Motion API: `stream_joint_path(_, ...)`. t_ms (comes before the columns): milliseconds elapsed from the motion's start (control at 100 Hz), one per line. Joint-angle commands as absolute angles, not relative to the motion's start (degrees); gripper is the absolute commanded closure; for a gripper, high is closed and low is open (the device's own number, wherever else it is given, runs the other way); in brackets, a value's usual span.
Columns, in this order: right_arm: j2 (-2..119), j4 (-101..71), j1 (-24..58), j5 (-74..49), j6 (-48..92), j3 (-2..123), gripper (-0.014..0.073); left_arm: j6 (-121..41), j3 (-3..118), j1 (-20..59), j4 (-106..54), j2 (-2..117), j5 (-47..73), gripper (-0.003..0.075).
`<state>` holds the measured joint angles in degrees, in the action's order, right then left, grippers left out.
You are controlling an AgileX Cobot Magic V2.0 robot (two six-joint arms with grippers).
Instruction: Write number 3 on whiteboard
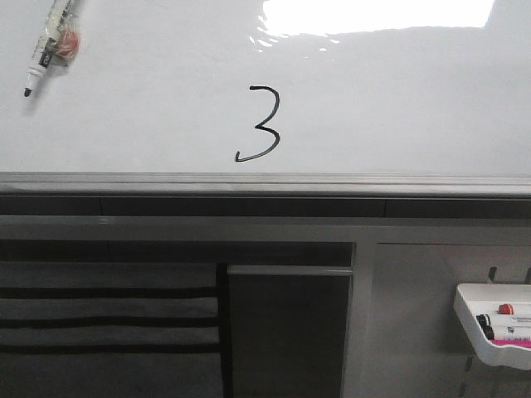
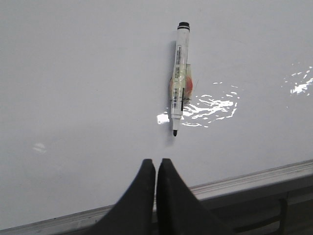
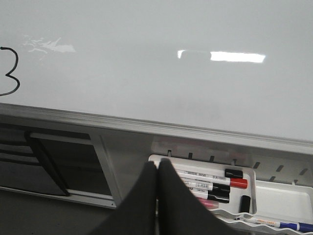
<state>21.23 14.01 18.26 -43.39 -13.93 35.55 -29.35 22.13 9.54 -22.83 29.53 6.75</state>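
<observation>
With the thin black marker-ink number 3 finished at six o'clock on the glossy white whiteboard, both the left gripper and right gripper, pinched together and empty, should simply pull clear without smudging.

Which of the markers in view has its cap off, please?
The marker lying alone on the whiteboard, bare black tip exposed. The capped markers sit in the white tray below the board.

The whiteboard bears the number 3 and, seemingly stuck on, a marker.
</observation>
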Motion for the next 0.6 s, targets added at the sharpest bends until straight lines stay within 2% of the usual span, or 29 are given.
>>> stream_joint_path(0, 21.6, 15.5, 18.1, -39.9, -13.8, 36.9, 0.0663, -28.6, 21.9, 10.1, -23.6, 26.1, 2.0, 0.0741)
stream_joint_path(220, 21.6, 15.5, 18.1, -40.2, -13.8, 36.9, 0.0663, -28.6, 12.8, 7.7, -23.5, 10.7, 2.0, 0.0741)
stream_joint_path(480, 21.6, 15.5, 18.1, -40.2, -13.8, 36.9, 0.0663, -28.1, 5.2, 7.1, -22.7, 0.8, -1.0, 0.0741)
stream_joint_path(590, 21.6, 15.5, 18.1, -40.2, -13.8, 36.9, 0.0663, -17.4, 4.2, 6.2, -15.0, -2.0, -1.3, 0.0741)
